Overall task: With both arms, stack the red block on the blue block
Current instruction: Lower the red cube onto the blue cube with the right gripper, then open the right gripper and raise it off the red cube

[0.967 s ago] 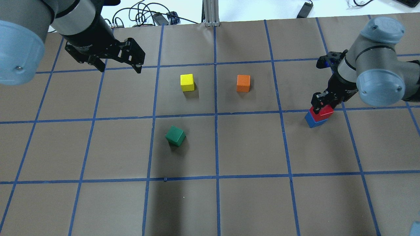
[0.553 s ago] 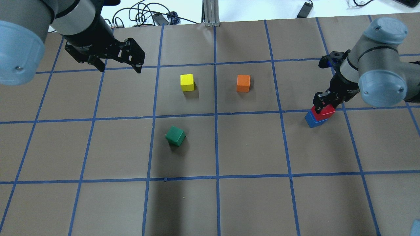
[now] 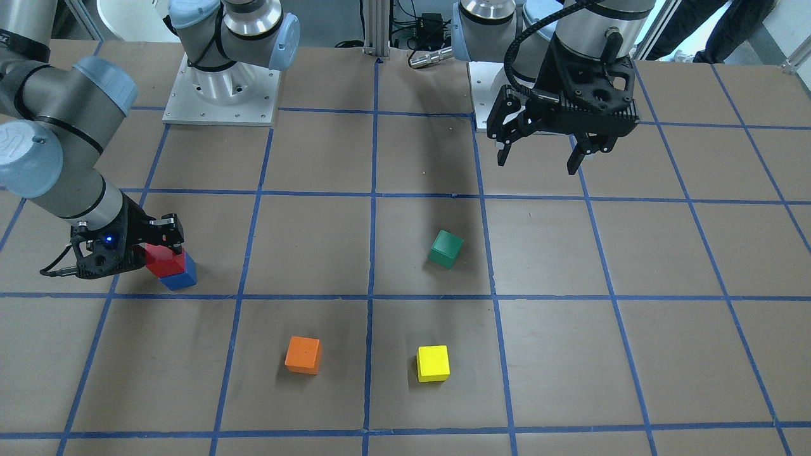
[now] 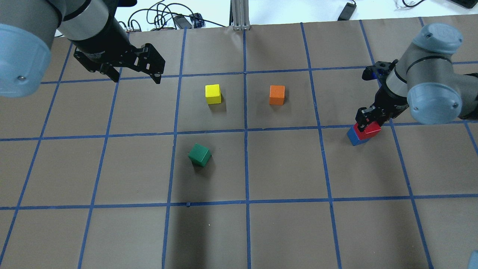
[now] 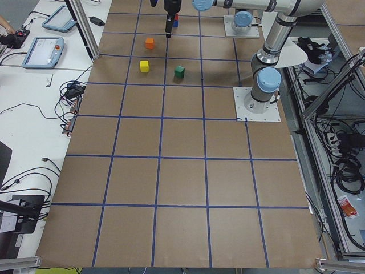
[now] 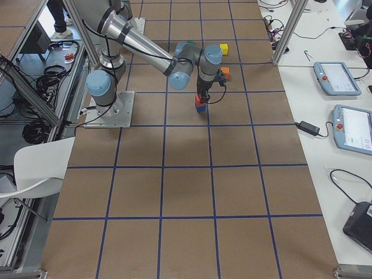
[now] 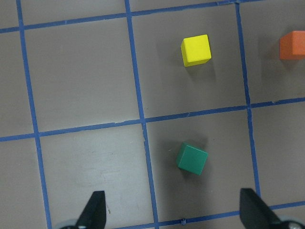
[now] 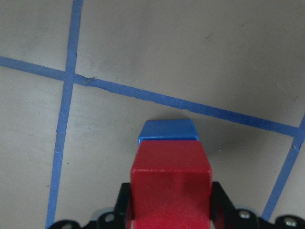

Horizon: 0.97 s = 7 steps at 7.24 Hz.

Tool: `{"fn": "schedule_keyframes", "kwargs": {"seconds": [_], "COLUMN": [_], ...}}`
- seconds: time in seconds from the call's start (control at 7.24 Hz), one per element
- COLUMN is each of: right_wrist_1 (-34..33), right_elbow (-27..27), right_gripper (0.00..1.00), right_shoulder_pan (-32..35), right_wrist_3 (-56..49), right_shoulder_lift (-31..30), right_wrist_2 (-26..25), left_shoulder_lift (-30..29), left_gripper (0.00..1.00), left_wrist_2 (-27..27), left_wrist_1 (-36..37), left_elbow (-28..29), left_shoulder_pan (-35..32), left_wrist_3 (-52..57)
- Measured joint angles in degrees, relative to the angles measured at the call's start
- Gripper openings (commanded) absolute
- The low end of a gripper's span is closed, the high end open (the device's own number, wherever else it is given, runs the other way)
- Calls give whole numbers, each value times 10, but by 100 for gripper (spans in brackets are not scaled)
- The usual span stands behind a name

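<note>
We are clamping the red block in our right gripper to seat it squarely on the blue block, while our left gripper is hanging wide open, well apart

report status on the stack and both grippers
Right gripper shut on red block, red set on blue block. Left gripper open, empty, off to the side. Green cube, orange cube, yellow cube apart from the stack.
</note>
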Motion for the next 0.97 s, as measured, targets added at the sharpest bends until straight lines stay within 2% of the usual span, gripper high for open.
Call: {"fn": "schedule_keyframes", "kwargs": {"seconds": [0.14,0.28,0.97], "right_wrist_1": [1,2,-3], "right_elbow": [2,2,-11], "right_gripper": [66,99,100], "right_shoulder_pan": [0,0,0], "right_wrist_3": [0,0,3], "right_shoulder_lift": [0,0,-2], "right_wrist_2": [0,0,-6], "left_shoulder_lift": [0,0,-1], "left_gripper": [100,100,100], "left_wrist_2": [0,0,0], "left_wrist_1": [0,0,0], "left_elbow": [0,0,1], "left_shoulder_pan": [0,0,0], "left_wrist_3": [0,0,-1]}}
